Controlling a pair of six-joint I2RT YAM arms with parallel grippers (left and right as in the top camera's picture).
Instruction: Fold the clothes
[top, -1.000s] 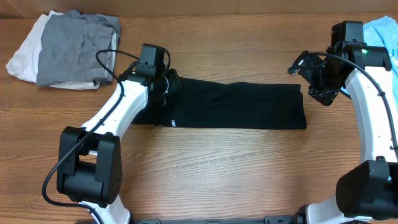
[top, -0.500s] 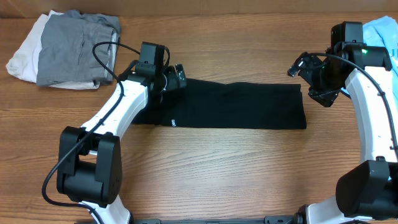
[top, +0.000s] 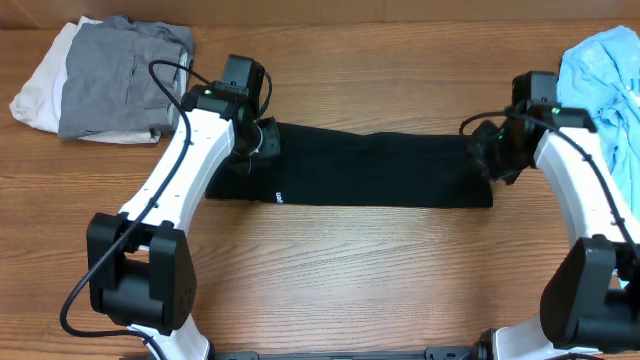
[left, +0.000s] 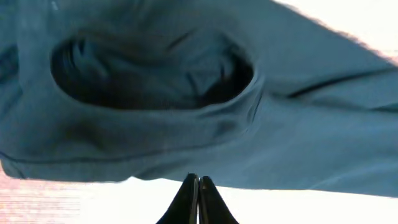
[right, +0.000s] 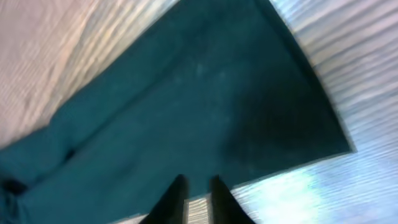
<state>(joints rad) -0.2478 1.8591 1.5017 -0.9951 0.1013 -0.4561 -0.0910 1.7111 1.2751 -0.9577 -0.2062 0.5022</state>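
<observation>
The black shirt (top: 370, 170) lies folded into a long band across the middle of the table (top: 350, 270), with its small white logo (top: 279, 197) showing near the lower left corner. At the band's left end the left gripper (top: 262, 140) is raised above the cloth. From its wrist camera the two fingers (left: 189, 202) are pressed flat together, tips right at the fabric's edge, just below the neck opening (left: 149, 84). Whether any cloth is nipped between them, I can't tell.

Over on the right end sits the right gripper (top: 485, 155), at the band's upper right corner. Its wrist view shows the fingers (right: 177, 199) nearly together with just a slim gap, tips meeting the hem. Whether they have a hold there is unclear too.

In the upper left of the frame, a grey garment (top: 120, 75) rests folded on a white garment (top: 35, 95). In the upper right, a light blue garment (top: 605, 70) lies rumpled, partly behind the right arm.
</observation>
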